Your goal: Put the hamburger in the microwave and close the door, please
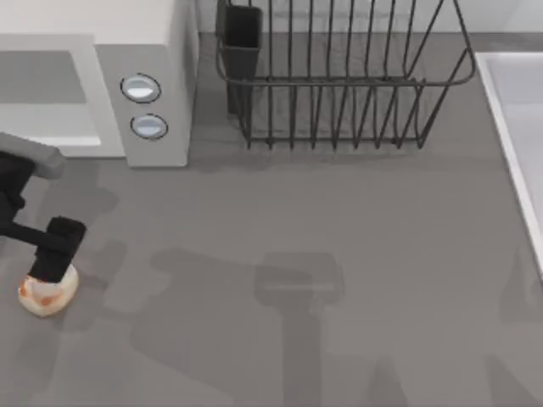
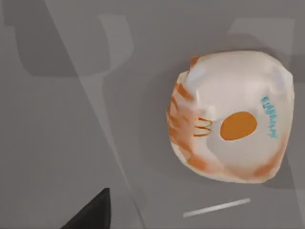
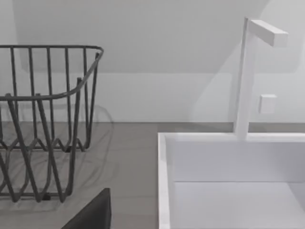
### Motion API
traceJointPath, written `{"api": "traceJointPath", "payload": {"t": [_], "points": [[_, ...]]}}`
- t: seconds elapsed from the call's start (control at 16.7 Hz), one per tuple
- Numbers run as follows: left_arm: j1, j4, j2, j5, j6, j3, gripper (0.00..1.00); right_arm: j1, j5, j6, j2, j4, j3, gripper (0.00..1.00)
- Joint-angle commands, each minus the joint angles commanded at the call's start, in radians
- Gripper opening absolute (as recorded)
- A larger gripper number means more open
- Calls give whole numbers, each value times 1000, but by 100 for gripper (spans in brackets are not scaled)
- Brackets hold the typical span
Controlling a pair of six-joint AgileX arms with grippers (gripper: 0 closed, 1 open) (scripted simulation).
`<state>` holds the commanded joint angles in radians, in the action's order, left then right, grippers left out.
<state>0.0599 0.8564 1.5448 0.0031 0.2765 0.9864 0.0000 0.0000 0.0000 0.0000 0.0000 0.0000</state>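
The step in hand looks like the pickup: the left claw (image 1: 53, 263) hovers directly over the hamburger (image 1: 47, 292), which sits on the desk (image 1: 339, 254) at its left edge, in front of the microwave (image 1: 127, 76). I cannot tell whether the claw is open or closed. Next, it likely must grip the bun, then carry it into the grey cavity.

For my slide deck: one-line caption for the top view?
Left gripper poised over the hamburger at the table's left edge, below the open microwave.
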Motion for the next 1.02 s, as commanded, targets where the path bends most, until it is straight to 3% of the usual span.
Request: {"api": "traceJointPath", "payload": {"t": [0.3,0.72,1.02], "points": [[18,106,189,-3,43,147,100,0,0,0,0,0,0,100],[14,108,199,-3,46,152,100,0,0,0,0,0,0,100],[17,-62,277,-3,49,66,100,0,0,0,0,0,0,100]]}}
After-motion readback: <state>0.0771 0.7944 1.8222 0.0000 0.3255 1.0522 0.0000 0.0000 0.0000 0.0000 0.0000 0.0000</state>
